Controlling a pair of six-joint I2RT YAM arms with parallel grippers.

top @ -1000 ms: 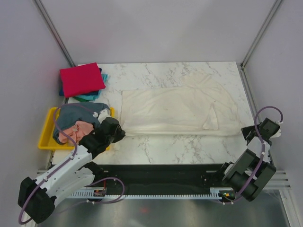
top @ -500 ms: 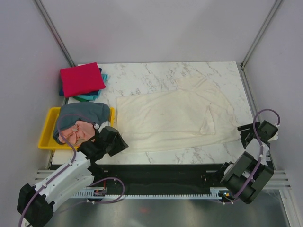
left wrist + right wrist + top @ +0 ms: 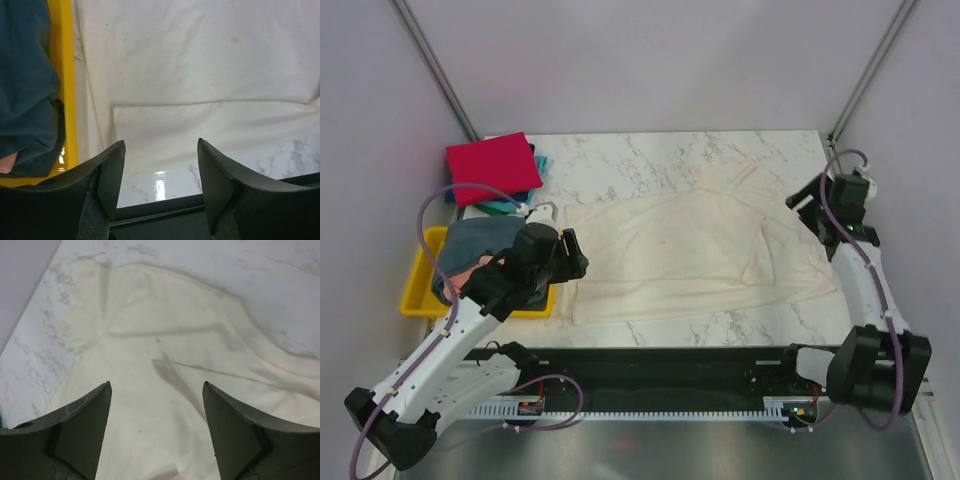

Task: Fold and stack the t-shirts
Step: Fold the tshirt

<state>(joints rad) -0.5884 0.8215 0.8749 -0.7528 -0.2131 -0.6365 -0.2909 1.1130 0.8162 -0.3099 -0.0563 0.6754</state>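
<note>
Two arms up, both with jaws spread apart and nothing in them: my left gripper [image 3: 160, 145] hangs over the near-left corner of the cream-white cloth t-shirt [image 3: 690, 250], my right gripper [image 3: 156, 386] over its far-right end. That shirt's on the white marble table [image 3: 650, 155] with its near side folded in, and the folded red t-shirt [image 3: 492, 166] sits on the teal t-shirt [image 3: 503, 207] at the far-left corner.
</note>
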